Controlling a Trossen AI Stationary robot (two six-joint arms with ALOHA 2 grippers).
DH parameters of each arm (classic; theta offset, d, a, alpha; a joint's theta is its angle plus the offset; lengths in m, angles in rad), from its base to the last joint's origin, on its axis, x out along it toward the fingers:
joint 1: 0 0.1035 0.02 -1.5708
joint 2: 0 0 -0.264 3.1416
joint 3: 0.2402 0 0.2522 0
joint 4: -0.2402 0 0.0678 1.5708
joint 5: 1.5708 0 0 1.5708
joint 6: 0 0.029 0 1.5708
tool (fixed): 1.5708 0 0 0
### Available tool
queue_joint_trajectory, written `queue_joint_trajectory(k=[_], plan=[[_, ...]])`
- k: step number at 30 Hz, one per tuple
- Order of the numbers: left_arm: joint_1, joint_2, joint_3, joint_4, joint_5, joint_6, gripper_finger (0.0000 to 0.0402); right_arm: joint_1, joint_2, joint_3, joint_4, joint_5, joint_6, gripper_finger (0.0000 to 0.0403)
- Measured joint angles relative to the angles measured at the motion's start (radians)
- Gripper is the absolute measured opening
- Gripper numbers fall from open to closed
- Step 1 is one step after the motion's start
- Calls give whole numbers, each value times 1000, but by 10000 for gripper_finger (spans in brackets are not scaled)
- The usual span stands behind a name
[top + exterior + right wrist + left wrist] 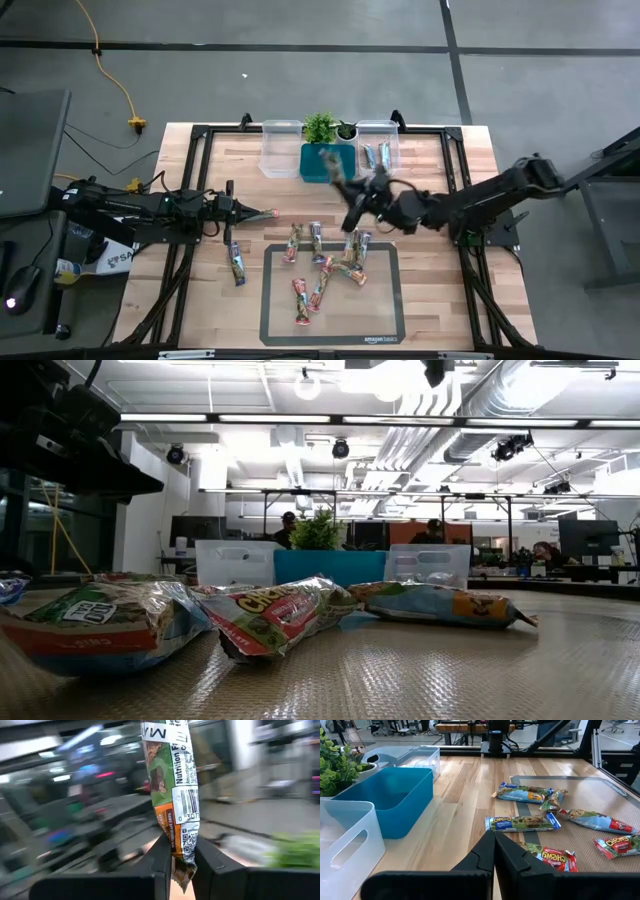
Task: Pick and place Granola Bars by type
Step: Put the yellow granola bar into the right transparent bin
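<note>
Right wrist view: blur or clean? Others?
Right wrist view: background motion-smeared, held granola bar between the right gripper fingers readable. Left wrist view: sharp; bars crisp. Low view: nearest bars soft, ceiling lights glare. High view: even light, right gripper area smeared.

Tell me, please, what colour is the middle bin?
Teal blue plastic bin, clearest in the left wrist view.
</note>
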Motion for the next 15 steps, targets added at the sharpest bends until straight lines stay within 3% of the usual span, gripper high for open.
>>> queue_joint_trajectory(k=[7, 11, 15], plan=[[0, 0, 0, 0, 0, 0, 1, -12, -172, 0, -226, 345, 8, 33], [0, 0, 0, 0, 0, 0, 1, -68, -235, 0, -336, 406, 19, 36], [0, 0, 0, 0, 0, 0, 1, -179, -270, 0, -487, 342, 126, 43]])
